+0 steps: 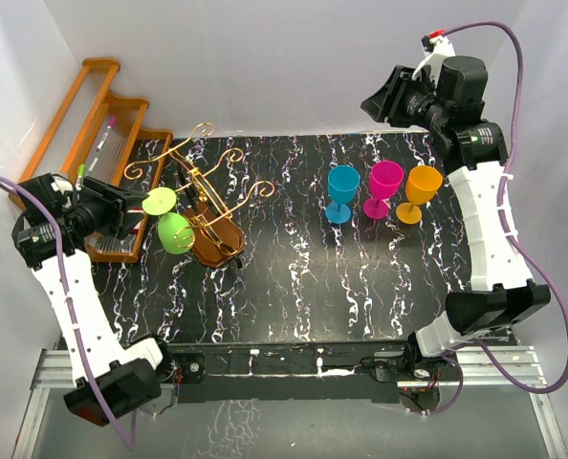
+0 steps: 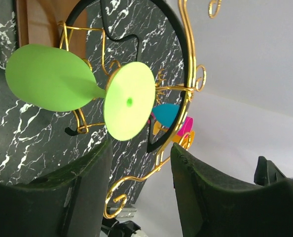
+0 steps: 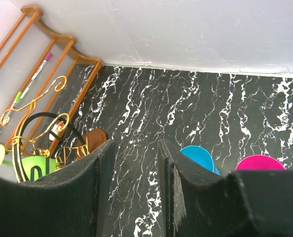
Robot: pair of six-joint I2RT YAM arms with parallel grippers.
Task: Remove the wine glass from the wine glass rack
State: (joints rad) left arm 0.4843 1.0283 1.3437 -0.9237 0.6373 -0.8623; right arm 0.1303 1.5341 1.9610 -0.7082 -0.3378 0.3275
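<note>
Hanging item: lime-green wine glass, carried on the wine glass rack at that rack's left side, bowl low and tilted, round foot uppermost among the gold wires. From the left wrist the foot faces the lens and hides most of the stem; which wires bear it cannot be made out.

Rack: gold wire with curled ends on a brown oval base; the base is cut off at the top of the left wrist view and half hidden behind a finger in the right wrist view.

Left tool: just left of the rack, fingers apart, glass foot just beyond their tips, no contact visible.

Right tool: raised, well to the right of the rack, fingers apart with nothing between them.

Blue glass, pink glass, orange glass: upright in a row well to the right of the rack; only the rims of the first two show from the right wrist.

Wooden stepped shelf: left of and behind the rack, holding pen-like items too small to identify.

Desk: black, white-veined.
</note>
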